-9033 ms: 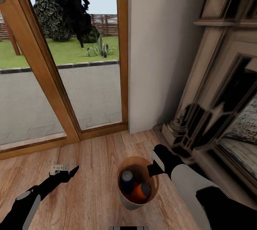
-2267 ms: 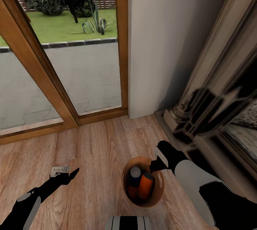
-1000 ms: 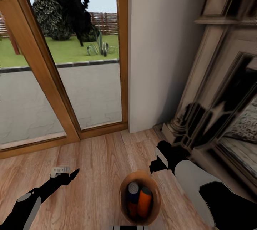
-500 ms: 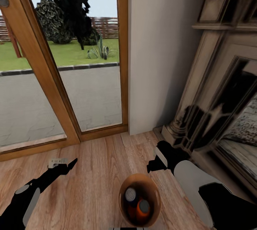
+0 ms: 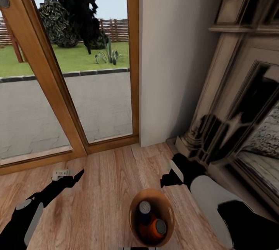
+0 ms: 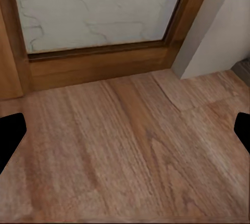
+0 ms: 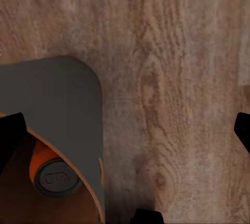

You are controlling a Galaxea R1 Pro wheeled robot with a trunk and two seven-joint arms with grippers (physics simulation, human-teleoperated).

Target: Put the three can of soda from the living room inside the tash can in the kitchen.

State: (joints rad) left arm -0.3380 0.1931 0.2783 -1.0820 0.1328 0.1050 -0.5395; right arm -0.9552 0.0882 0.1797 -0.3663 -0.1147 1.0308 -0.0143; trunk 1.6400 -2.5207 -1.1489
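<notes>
Fig.: living-room corner seen from beside the robot, w/ wood-framed glass doors [image 5: 69, 87], a pale wall section and the ornate fireplace [image 5: 240, 99] at the right. The trash can [image 5: 134, 219] stands on the wood floor [image 5: 104, 188] just in front of the robot, between the two arms; its coppery inside holds a dark blue soda can [image 5: 144, 208] and an orange soda can [image 5: 155, 227], both roughly upright, tops showing. A third can cannot be told apart in the shadow below them. Left gripper [image 5: 69, 175] hangs over bare floor, well apart from the bin; jaws spread wide, holding nothing. Right gripper [image 7: 127, 130] hovers just beside the bin's rim [image 7: 91, 146], jaws likewise spread wide and empty, the orange can's lid [image 7: 54, 177] seen below. Step in hand, as judged: cans are loaded, but the bin sits in the living room, not the kitchen. Next move prob. calls for a firm grip on the rim, keeping the bin level for carrying. No brand, label or lettering is legible on either can.
</notes>
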